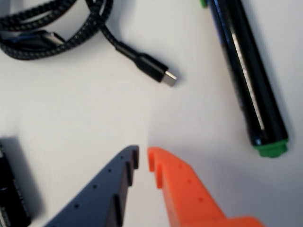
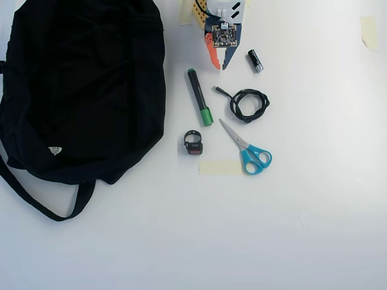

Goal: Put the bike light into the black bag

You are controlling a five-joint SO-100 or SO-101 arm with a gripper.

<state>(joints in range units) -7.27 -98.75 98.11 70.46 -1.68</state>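
Black fabric fills the upper left of the overhead view: the bag (image 2: 84,84) lies slumped on the white table (image 2: 290,229), its strap (image 2: 36,202) looping out below it and a small white triangular label (image 2: 55,150) near its lower edge. To the right of the bag, just off its edge, sits the light (image 2: 193,144), red face toward the bottom of that view and its small loop toward the top; nothing touches it. Above it lies a marker (image 2: 199,96) with a green cap, slanted, and further right a coiled cable (image 2: 248,104) whose plug points toward the marker. Scissors (image 2: 247,148) with blue handles lie below the cable, beside a strip of pale tape (image 2: 220,167). A battery (image 2: 255,61) rests near the top, right beside the gripper (image 2: 220,66). The gripper hangs at the top of the overhead view, well apart from the light, with the marker between them. In the wrist view its fingertips, one orange and one dark blue, stand almost together with only a thin gap (image 1: 143,159), and nothing is held between them. That view also shows the marker (image 1: 248,75) at the right, the cable (image 1: 57,28) at the upper left and a dark object cut off at the lower left edge.
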